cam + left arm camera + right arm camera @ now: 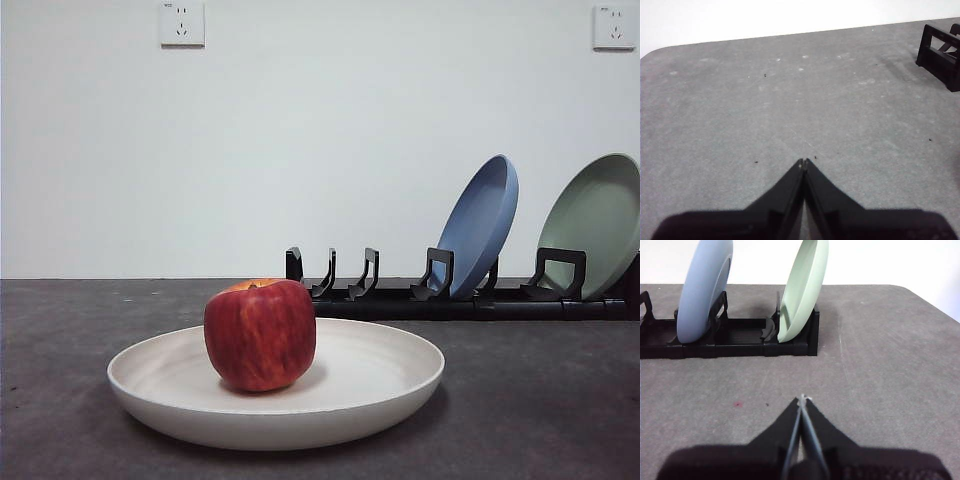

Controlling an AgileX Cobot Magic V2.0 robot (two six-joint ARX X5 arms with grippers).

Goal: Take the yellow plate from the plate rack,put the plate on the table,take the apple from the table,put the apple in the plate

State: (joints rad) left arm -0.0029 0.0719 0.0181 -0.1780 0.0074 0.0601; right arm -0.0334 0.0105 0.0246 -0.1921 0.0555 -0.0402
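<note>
The cream yellow plate (pixel 360 395) lies flat on the dark grey table (pixel 540 400), near the front. The red apple (pixel 260 333) stands upright in the plate, left of its middle. The black plate rack (pixel 450 295) stands behind, its left slots bare; one end of it shows in the left wrist view (pixel 940 55) and its right part in the right wrist view (pixel 730 342). My left gripper (pixel 804 162) is shut and empty above bare table. My right gripper (pixel 802 399) is shut and empty, in front of the rack. Neither gripper shows in the front view.
A blue plate (pixel 480 225) and a pale green plate (pixel 595 225) lean upright in the rack's right slots; both show in the right wrist view, blue (pixel 705 290) and green (pixel 802 292). The table's right edge (pixel 935 302) is well beyond the rack's end.
</note>
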